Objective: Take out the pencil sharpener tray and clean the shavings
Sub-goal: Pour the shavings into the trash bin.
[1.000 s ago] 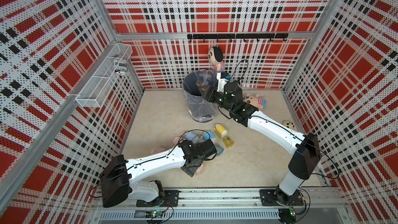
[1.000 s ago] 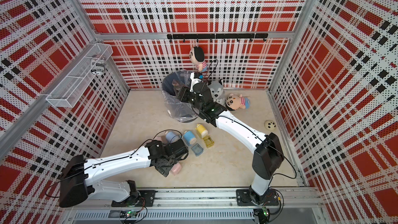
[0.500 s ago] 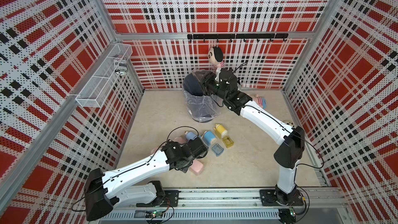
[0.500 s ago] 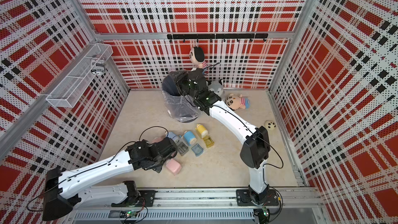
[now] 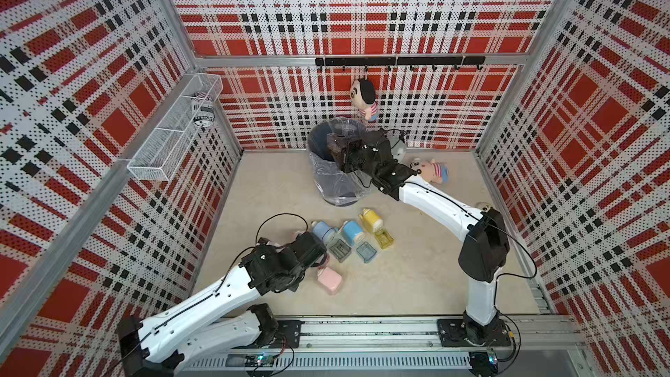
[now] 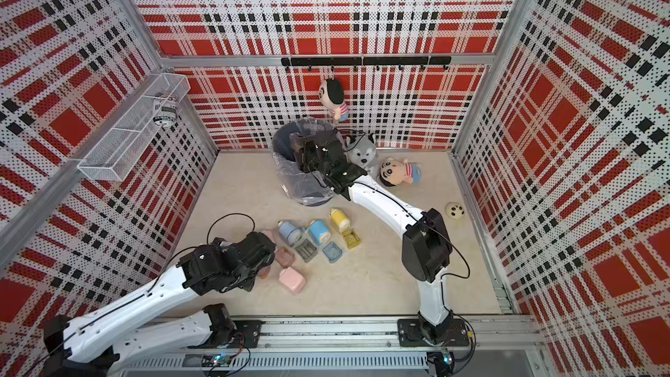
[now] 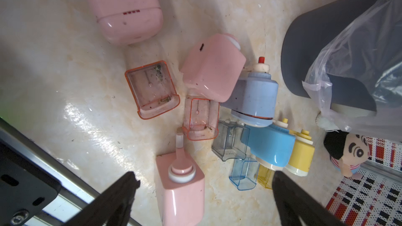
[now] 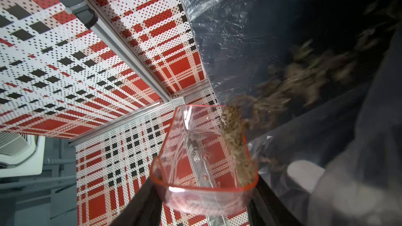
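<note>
My right gripper (image 8: pixel 204 192) is shut on a clear, orange-rimmed sharpener tray (image 8: pixel 202 159). The tray is tipped over the grey bin lined with a plastic bag (image 5: pixel 326 175). Brown shavings (image 8: pixel 237 144) slide off its edge and fall blurred into the bag. Both top views show this gripper (image 6: pixel 302 148) over the bin's mouth. My left gripper (image 7: pixel 203 177) is open and empty, low over a pink sharpener (image 7: pixel 180 192) lying on the floor. In a top view it (image 5: pixel 311 248) sits at the left end of the sharpener cluster.
Pink, blue and yellow sharpeners (image 5: pixel 350 232) lie together with several pulled-out trays (image 7: pixel 152 90), one holding a few shavings. A larger pink sharpener (image 5: pixel 329 280) lies nearer the front. Plush toys (image 6: pixel 398 172) lie right of the bin, and a wire basket (image 5: pixel 174 139) hangs on the left wall.
My right gripper has tipped the tray over the bin's mouth, and shavings now fall. My left arm has drawn back to the left, uncovering the sharpeners.
</note>
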